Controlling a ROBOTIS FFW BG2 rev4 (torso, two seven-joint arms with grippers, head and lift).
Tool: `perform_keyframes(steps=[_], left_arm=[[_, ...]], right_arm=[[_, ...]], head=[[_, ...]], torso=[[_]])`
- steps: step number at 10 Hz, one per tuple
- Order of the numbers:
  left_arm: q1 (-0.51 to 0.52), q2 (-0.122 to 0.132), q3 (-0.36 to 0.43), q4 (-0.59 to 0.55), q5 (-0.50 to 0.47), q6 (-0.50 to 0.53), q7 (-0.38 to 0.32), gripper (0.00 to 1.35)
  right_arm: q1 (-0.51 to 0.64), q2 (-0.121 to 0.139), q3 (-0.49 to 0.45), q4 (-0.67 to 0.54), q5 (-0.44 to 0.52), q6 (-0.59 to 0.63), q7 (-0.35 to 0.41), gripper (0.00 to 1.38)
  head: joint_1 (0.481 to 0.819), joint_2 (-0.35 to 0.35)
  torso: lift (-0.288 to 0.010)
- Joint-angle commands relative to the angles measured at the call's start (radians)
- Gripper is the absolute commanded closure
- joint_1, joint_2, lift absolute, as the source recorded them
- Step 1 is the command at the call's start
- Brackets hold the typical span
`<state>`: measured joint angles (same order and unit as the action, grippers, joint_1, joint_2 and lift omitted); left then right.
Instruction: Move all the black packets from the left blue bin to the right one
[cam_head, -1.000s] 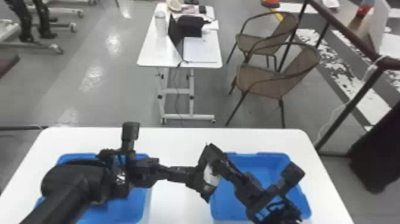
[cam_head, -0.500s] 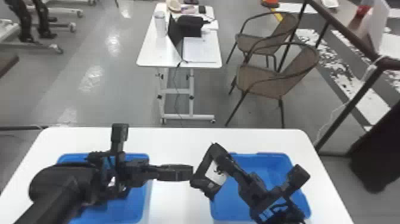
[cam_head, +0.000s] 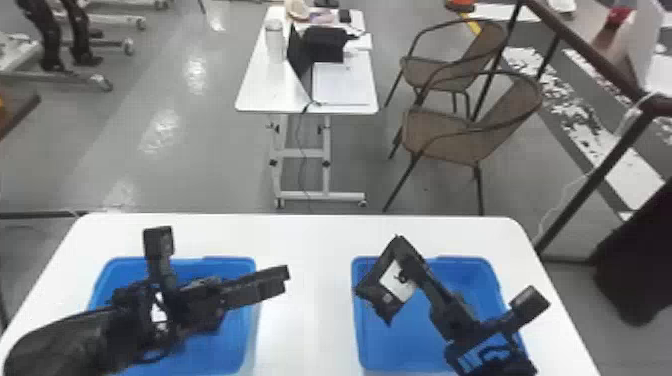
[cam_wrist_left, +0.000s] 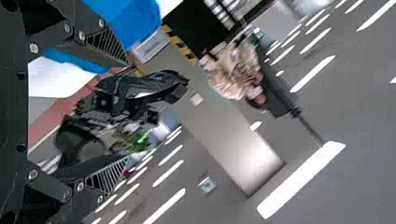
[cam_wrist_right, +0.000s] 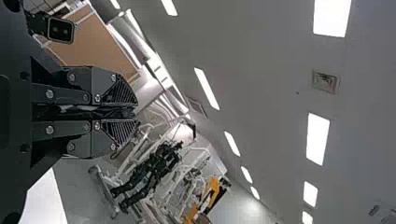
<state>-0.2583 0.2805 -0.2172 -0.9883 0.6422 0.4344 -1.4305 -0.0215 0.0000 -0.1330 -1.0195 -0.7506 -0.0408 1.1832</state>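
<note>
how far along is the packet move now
Done: can't confirm any; the parts of the right bin in sight hold no packet. In hand: one black packet in the right claw, seemingly above that bin and not yet released. Left: this packet's release, plus anything the left arm hides in the left bin; its visible parts hold none.

A black packet (cam_head: 376, 289), partly white, hung tilted above the right blue bin (cam_head: 400, 352).
It slanted across that bin's left side; the left blue bin (cam_head: 239, 327) sat upright, apart, its inside partly hidden.
</note>
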Motion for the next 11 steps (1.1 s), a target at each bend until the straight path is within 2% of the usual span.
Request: perform_keyframes(steps=[1, 3, 4, 5, 6, 7, 8, 9, 11], left_arm=[[0.083, 0.014, 0.067, -0.082, 0.229, -0.013, 0.107, 0.2], [0.157, 0.014, 0.16, -0.24, 0.31, -0.013, 0.194, 0.2], [0.211, 0.019, 0.165, -0.343, 0.456, -0.046, 0.323, 0.2], [0.255, 0.014, 0.167, -0.428, 0.608, -0.039, 0.444, 0.2], [0.271, -0.001, 0.237, -0.478, 0.519, -0.068, 0.45, 0.2], [0.266, 0.005, 0.283, -0.5, 0.425, -0.085, 0.447, 0.2], [0.269, 0.029, 0.283, -0.517, 0.399, -0.092, 0.476, 0.2], [0.298, 0.04, 0.276, -0.561, 0.386, -0.118, 0.571, 0.2], [0.462, 0.006, 0.446, -0.782, 0.175, 0.073, 0.831, 0.18]], right_arm=[[-0.017, 0.001, -0.046, 0.078, 0.0, -0.021, -0.004, 1.24], [-0.02, 0.001, -0.097, 0.111, 0.007, -0.044, -0.024, 1.21], [-0.032, 0.001, -0.119, 0.138, 0.013, -0.047, -0.042, 1.16], [-0.048, 0.001, -0.126, 0.171, 0.013, -0.05, -0.047, 1.06], [-0.063, 0.001, -0.135, 0.197, 0.011, -0.059, -0.053, 0.8], [-0.064, 0.001, -0.145, 0.205, 0.011, -0.062, -0.065, 0.47], [-0.06, 0.001, -0.154, 0.205, 0.017, -0.082, -0.077, 0.24], [-0.035, 0.001, -0.188, 0.165, 0.053, -0.096, -0.102, 0.09], [0.074, 0.001, -0.263, -0.048, 0.178, -0.073, -0.166, 0.11]], head=[[0.695, -0.07], [0.695, -0.062], [0.695, -0.061], [0.695, -0.062], [0.695, -0.062], [0.695, -0.057], [0.695, -0.043], [0.695, -0.039], [0.695, -0.05]], torso=[[0.0], [0.0], [0.0], [0.0], [0.0], [0.0], [0.0], [0.0], [0.0]])
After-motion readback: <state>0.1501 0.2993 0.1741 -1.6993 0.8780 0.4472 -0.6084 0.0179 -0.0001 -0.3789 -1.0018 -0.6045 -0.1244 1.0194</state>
